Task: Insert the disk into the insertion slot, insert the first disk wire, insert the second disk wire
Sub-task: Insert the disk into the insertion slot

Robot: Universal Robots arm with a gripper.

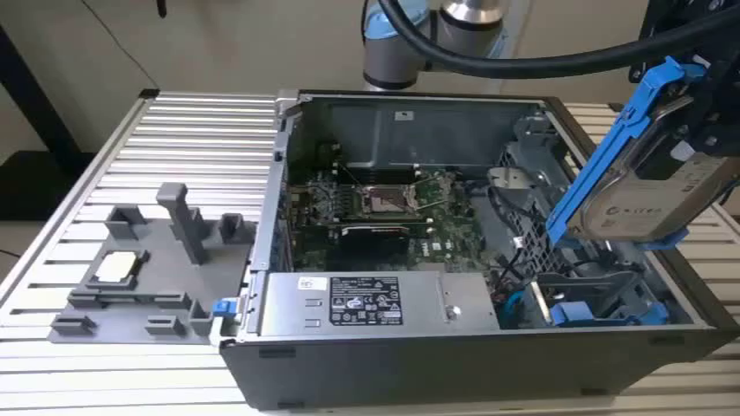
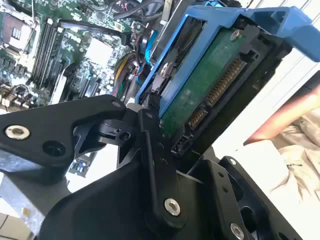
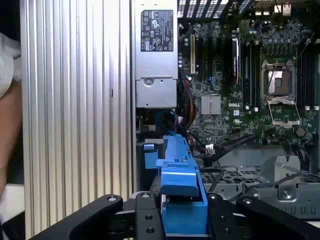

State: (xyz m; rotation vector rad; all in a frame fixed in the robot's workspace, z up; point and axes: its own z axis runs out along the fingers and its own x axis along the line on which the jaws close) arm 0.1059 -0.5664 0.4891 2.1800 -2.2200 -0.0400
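The disk (image 1: 647,195), silver-grey in a bright blue carrier, hangs tilted over the open computer case at the exterior view's right. My gripper (image 1: 691,143) is shut on it. In the second wrist view the disk's green circuit-board side (image 2: 210,85) faces the camera, and a black finger (image 2: 150,117) presses on its edge. In the first wrist view the blue carrier (image 3: 180,182) juts out between the black fingers. The insertion slot (image 1: 584,299), a dark perforated bay with blue tabs, lies below the disk in the case's near right corner. Dark cables (image 1: 509,290) lie loose beside it.
A silver power supply (image 1: 353,303) sits along the case's front wall, with the motherboard (image 1: 382,208) behind it. A grey fixture (image 1: 151,269) stands on the ribbed metal table (image 1: 173,139) at the exterior view's left. A person's arm (image 2: 295,115) is close to the table's edge.
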